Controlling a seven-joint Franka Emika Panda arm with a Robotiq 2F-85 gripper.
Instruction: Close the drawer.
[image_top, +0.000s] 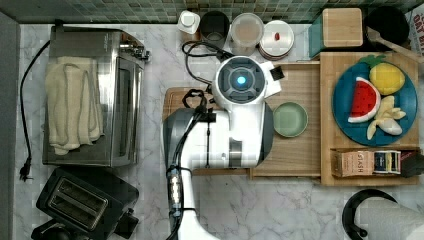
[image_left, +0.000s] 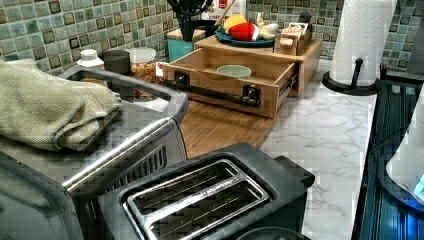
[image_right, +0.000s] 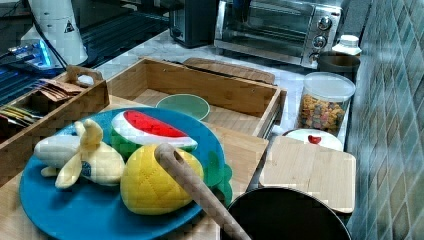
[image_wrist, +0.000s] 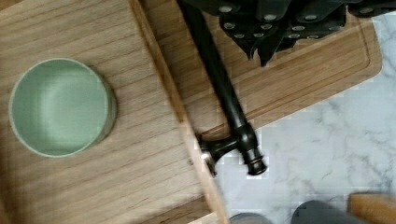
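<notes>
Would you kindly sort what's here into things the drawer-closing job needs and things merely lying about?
Needed:
drawer, standing open
bar handle
tool, well above the handle

Lying about:
green bowl inside the drawer
cutting board
toaster
fruit plate

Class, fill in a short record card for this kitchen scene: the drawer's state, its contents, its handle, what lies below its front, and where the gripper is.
drawer state: drawer pulled out, open
contents: one green bowl on the drawer floor
handle: black bar handle on two brackets across the front
below front: grooved cutting board on the marble counter
gripper: gripper above the handle, over the cutting board; jaws nearly closed
</notes>
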